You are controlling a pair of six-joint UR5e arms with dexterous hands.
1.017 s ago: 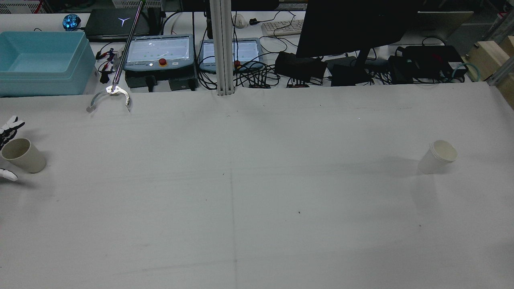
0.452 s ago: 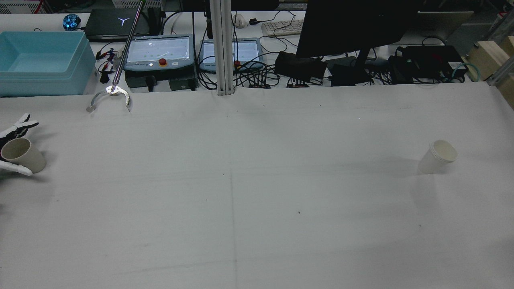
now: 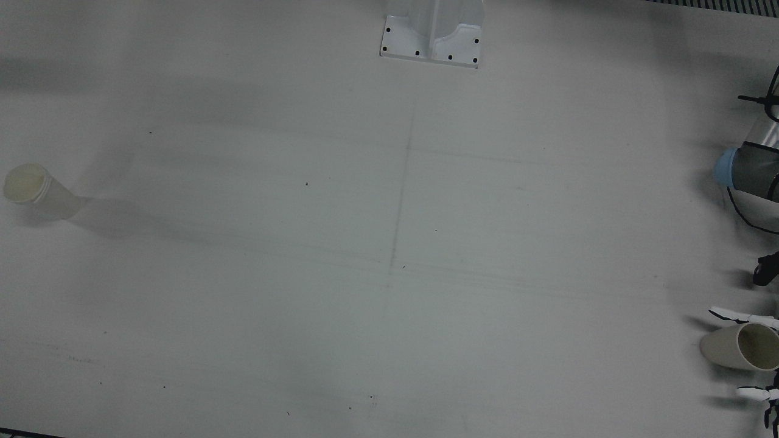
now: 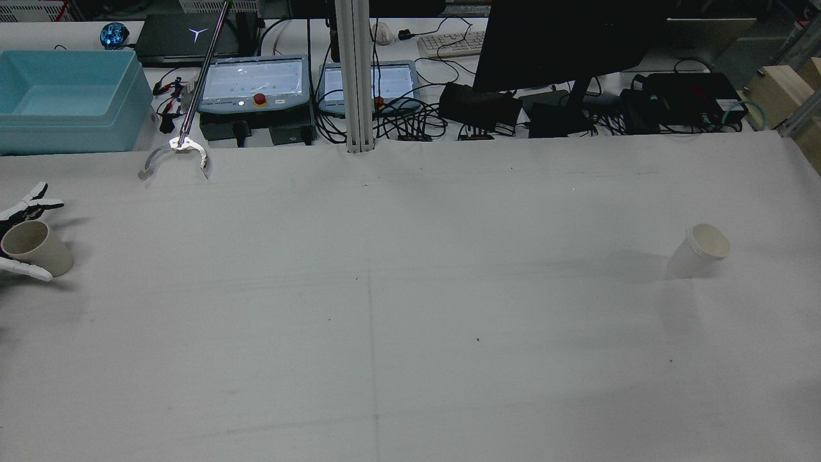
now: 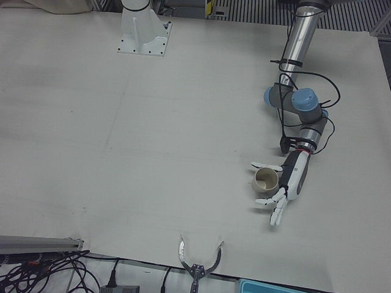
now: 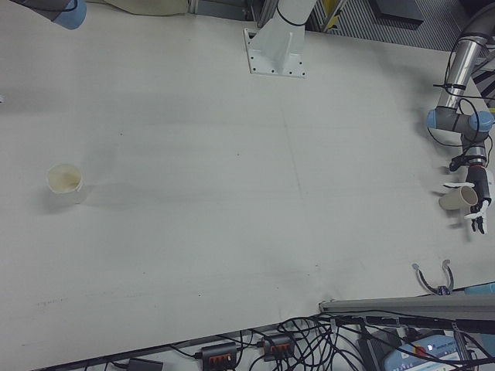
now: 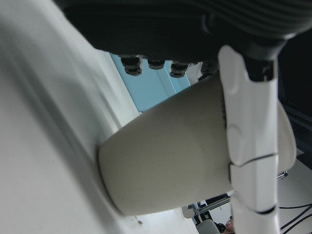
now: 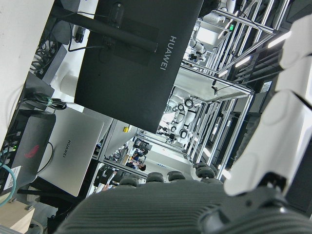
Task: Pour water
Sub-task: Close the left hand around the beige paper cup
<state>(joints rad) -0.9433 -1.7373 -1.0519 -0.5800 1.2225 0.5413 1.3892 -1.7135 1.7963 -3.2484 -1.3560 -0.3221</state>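
With fingers (image 5: 264, 165) spread, left hand (image 5: 287, 185) brackets the beige cup (image 5: 266, 180).

left hand (image 4: 19, 215): cut by frame edge | beige cup (image 4: 35, 247) contents: unreadable

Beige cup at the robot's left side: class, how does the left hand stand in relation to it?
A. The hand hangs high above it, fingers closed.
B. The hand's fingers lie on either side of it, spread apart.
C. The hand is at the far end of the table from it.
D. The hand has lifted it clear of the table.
B: in the left-front view the left hand has spread fingers on both sides of the beige cup, which stands on the table.
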